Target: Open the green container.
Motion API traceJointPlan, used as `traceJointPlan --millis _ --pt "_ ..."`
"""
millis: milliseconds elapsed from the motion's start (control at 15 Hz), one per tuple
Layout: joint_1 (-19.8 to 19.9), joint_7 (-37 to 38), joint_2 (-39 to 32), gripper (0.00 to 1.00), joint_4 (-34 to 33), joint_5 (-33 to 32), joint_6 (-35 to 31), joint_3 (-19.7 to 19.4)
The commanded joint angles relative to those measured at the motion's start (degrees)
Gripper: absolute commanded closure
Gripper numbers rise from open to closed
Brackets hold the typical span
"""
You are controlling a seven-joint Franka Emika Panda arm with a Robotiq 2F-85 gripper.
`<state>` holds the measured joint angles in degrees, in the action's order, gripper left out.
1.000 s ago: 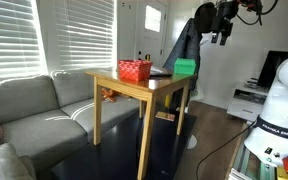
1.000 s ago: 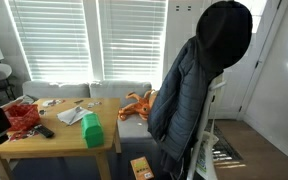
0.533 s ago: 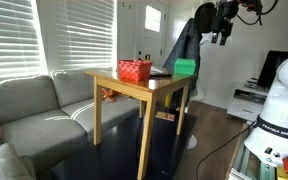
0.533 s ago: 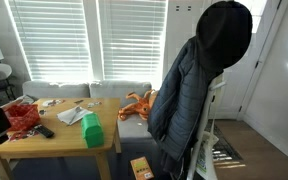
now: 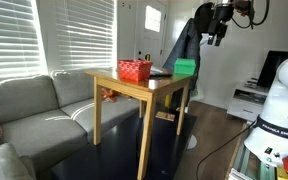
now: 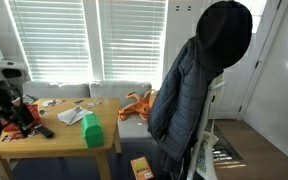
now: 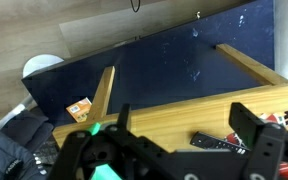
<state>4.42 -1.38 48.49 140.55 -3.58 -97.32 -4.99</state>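
Step in hand: the approach. Lid (image 6: 91, 121) not yet touched.

- Green container (image 5: 185, 68) sits on the table (image 5: 156, 83) at its right end, close to the edge and right of the red basket (image 5: 135, 70). The two stand apart. The hanging jacket (image 6: 199, 85) is just beyond that end of the table.
- Gripper (image 5: 217, 36) hangs well above the table, up and to the right of the container in an exterior view. The jaws are wide apart with nothing between them.
- Arm (image 5: 232, 10) reaches in high from the right, wrist turned so the jaws point down.
- Wrist view: bare tabletop lies under the jaws, with a remote (image 7: 216, 143) to the right. Only a bit of green shows at lower left, mostly hidden by the gripper body, so you are probably not centred over the box.

Doing it well:
- Shift toward the green until it sits squarely between the jaws, then come straight down.
- You can't tell from here how the lid hinges or latches. Slow down near the box and look before committing.
- The box looks like light plastic and will likely slide or lift with the lid. Catch only the lid's edge and pull gently.
- Push toward the table's middle, not toward the near edge.
- Keep the wrist clear of the jacket on the way down.
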Motion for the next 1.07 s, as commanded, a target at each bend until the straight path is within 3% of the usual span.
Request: traceJointPlan --millis 0,600,667,733,1000 --pt "-1.4 -8.5 -4.0 0.0 -2.0 -1.2 -2.9 -4.0" --pt "-1.9 -27.0 -14.7 0.0 -5.6 -6.8 -12.6 -8.6" --pt "-1.8 -27.6 -16.3 0.0 -6.5 -6.7 -14.3 -9.2" --pt "-1.1 -24.9 -12.1 0.0 -3.3 -5.2 -13.0 -7.9" --pt "-0.9 -26.7 -16.0 0.0 -5.5 -5.5 -14.5 -8.5"
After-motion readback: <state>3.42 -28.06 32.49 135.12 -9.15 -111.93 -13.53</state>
